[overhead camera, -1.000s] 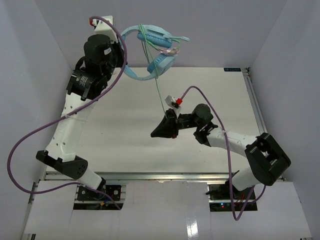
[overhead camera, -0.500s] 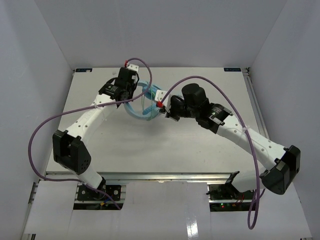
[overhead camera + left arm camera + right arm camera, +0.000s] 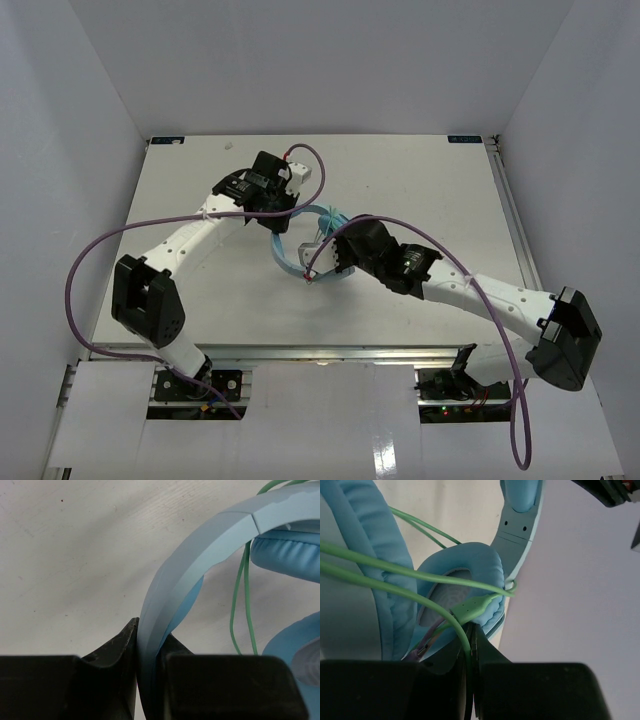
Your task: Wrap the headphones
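The light blue headphones (image 3: 300, 243) are held up over the middle of the table, between my two grippers. My left gripper (image 3: 284, 222) is shut on the curved headband (image 3: 200, 555), which runs up from between its black fingers (image 3: 120, 645). A padded earcup (image 3: 285, 555) and two strands of the pale-green cable (image 3: 240, 605) lie to the right. My right gripper (image 3: 318, 265) is shut on the thin green cable (image 3: 395, 570) just below its moulded piece (image 3: 472, 606). The cable crosses an earcup (image 3: 470, 562), and a purplish plug end (image 3: 420, 650) lies by the fingers.
The white table (image 3: 430, 190) is enclosed by white walls on three sides. A purple robot cable (image 3: 90, 265) loops off the left arm, and another (image 3: 520, 410) hangs off the right arm near the front edge.
The left arm has brought the headphones down from high at the back to above the table's middle. The right arm has followed with the cable and now sits close against the earcups.
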